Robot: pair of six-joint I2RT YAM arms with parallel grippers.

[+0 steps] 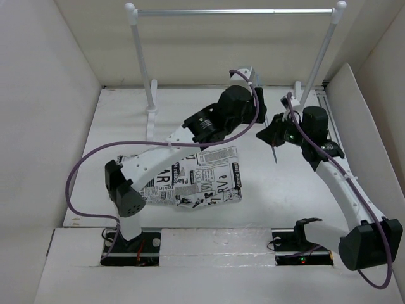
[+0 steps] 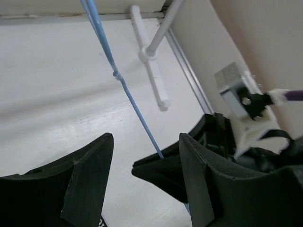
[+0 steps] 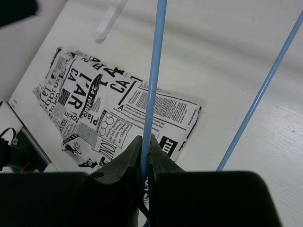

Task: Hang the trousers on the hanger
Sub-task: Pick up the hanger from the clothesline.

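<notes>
The trousers [image 1: 196, 177] lie folded and flat on the table, white with black newsprint lettering, also in the right wrist view [image 3: 94, 109]. My right gripper [image 3: 144, 146] is shut on one thin pale-blue bar of the hanger [image 3: 154, 71], held above the table right of the trousers; a second bar [image 3: 260, 94] slants off to the right. My left gripper [image 2: 147, 161] stands open close to the right gripper [image 1: 262, 135]. The hanger's bar [image 2: 118, 75] runs down between the left fingers without touching either. From above, the left gripper [image 1: 258, 111] is behind the trousers.
The white two-post rack with its metal crossbar [image 1: 234, 11] stands at the back; its right foot [image 2: 151, 71] lies just beyond the grippers. White walls close in the table on the left, back and right [image 1: 367, 114].
</notes>
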